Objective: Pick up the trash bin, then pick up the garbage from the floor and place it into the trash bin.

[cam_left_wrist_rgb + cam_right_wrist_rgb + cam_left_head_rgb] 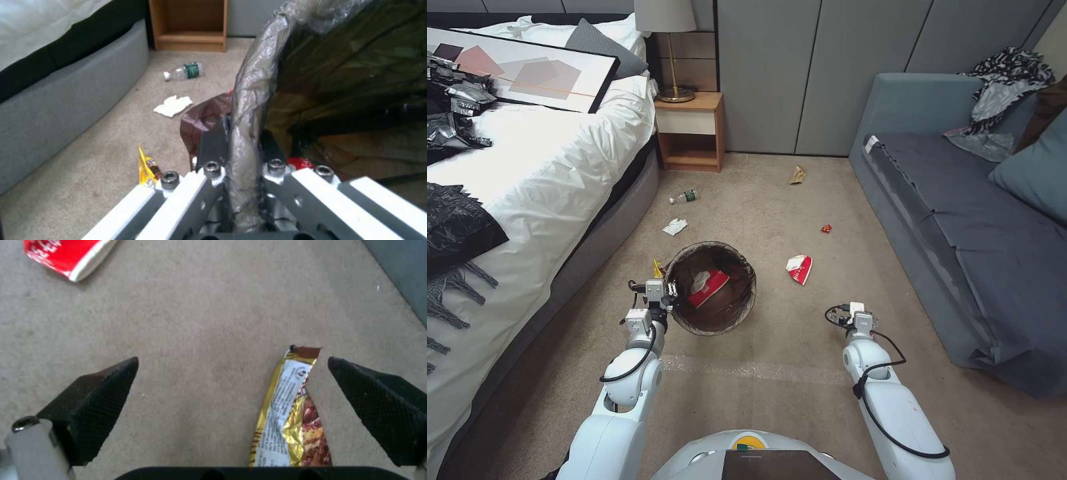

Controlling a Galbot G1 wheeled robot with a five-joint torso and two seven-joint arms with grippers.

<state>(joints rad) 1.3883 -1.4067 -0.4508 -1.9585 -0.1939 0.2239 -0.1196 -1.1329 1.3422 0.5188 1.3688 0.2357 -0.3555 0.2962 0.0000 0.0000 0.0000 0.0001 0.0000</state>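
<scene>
Now the bin [712, 288] is held up off the carpet [774, 200], and the left gripper [242, 151] is clenching its lined rim, one jaw inside and one outside. The right gripper [231, 386] is hanging released over a yellow wrapper [291, 410], which is lying between its jaws, nearer to one of them. I think it is best centring the jaws first, then descending straight and closing across the narrow foil.
</scene>
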